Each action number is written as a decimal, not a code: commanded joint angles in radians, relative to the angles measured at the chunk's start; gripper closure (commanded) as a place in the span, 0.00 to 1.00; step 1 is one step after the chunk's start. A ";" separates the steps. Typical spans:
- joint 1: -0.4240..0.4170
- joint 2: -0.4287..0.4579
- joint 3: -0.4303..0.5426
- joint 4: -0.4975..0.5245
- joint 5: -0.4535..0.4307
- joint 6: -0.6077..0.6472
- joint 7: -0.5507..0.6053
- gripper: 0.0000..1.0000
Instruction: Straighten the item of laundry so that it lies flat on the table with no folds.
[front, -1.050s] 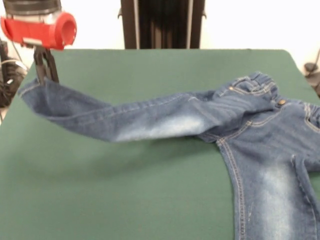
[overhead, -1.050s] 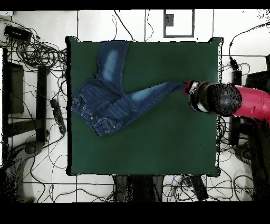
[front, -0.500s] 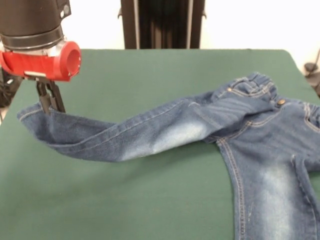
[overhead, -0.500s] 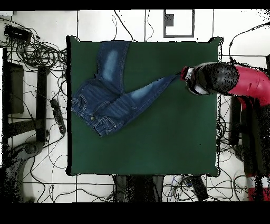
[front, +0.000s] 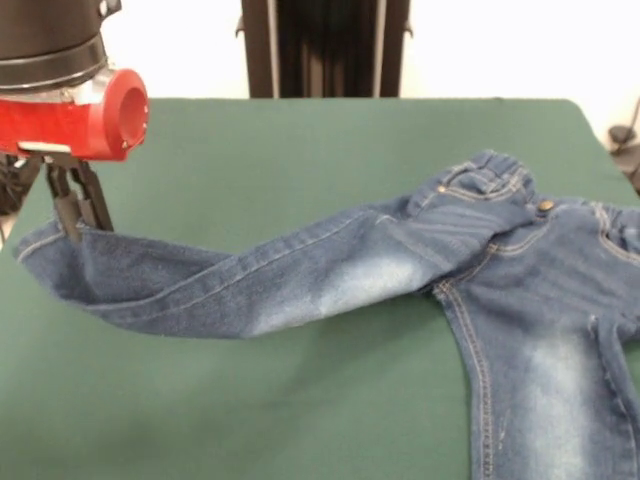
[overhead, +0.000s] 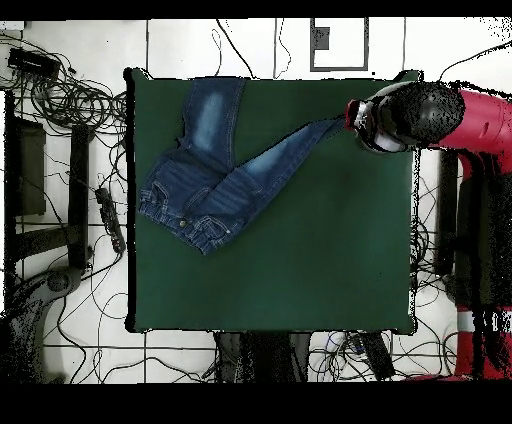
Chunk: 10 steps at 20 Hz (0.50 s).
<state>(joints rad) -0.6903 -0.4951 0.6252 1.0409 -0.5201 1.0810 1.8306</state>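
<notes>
**Jeans held by one leg's hem over a green table**

Jeans (front: 400, 270) of blue denim lie partly on the table (front: 300, 140). The waist rests at the right in the front view. One leg stretches left, its hem lifted off the cloth. The gripper (front: 72, 210), below a red and black arm (front: 70, 100), has its jaws closed on that hem. The other leg runs toward the bottom edge.

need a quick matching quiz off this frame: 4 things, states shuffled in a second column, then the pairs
Things:
1. gripper
2. held jeans leg
3. other jeans leg
4. table

States:
A. lying flat, running to the front view's bottom edge
B. covered in dark green cloth
C. shut on the hem
D. stretched out, hem end lifted

Pairs: 1-C, 2-D, 3-A, 4-B
</notes>
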 joint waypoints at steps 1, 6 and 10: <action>0.061 0.011 0.122 -0.153 -0.032 0.046 -0.429 1.00; 0.069 0.031 0.121 -0.186 -0.021 0.060 -0.461 1.00; 0.072 0.024 0.104 -0.175 -0.008 0.028 -0.445 0.00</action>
<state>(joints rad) -0.6651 -0.4640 0.6611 0.9126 -0.5212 1.0810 1.6856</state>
